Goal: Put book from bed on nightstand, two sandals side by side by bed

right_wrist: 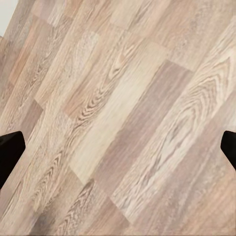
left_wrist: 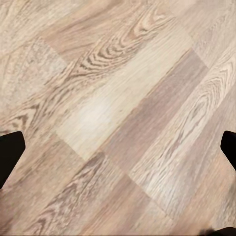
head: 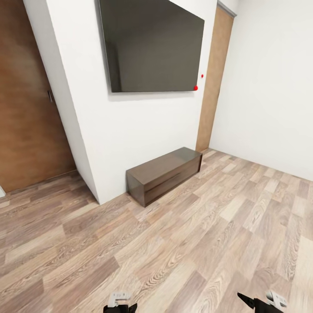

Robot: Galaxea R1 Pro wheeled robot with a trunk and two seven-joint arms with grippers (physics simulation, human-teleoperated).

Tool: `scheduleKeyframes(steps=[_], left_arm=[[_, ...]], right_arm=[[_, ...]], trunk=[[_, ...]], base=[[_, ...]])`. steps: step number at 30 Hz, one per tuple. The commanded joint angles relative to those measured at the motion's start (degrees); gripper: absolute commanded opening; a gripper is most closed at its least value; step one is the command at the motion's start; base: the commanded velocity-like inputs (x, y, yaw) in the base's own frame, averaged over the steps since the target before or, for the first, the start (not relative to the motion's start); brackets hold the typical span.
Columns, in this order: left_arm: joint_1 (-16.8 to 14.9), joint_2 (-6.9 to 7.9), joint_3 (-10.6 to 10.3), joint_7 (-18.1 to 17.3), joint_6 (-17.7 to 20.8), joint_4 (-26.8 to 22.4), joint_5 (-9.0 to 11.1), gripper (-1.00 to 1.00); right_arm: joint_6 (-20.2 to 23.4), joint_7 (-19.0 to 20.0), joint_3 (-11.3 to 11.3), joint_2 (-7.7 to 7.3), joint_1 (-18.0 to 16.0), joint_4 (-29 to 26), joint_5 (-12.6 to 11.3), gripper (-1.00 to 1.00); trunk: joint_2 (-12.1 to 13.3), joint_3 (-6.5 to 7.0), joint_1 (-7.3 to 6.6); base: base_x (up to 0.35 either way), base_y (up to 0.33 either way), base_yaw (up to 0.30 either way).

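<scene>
Both black grippers, left and right, are hanging apart and empty over the grey-brown wood-plank floor, so the robot should be turning slowly to find the bed.

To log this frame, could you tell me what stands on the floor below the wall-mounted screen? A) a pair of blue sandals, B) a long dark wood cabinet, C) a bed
B: a long dark wood cabinet stands against the white wall under the black screen.
</scene>
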Motion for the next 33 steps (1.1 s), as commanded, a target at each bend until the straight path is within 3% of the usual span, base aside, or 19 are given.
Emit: scheduleKeyframes(steps=[1, 33], left_arm=[[-0.05, -0.03, -0.48, -0.23, -0.23, 0.13, 0.55, 1.0], [-0.05, -0.03, -0.47, -0.22, -0.23, 0.13, 0.55, 1.0]], right_arm=[[-0.11, 0.18, -0.11, -0.02, -0.05, 0.09, -0.03, 1.0], [-0.11, 0.18, -0.09, -0.01, -0.05, 0.16, -0.03, 1.0]], trunk=[[-0.02, -0.06, 0.03], [-0.02, -0.06, 0.03]], base=[[0.333, 0.0, 0.0], [0.333, 0.0, 0.0]])
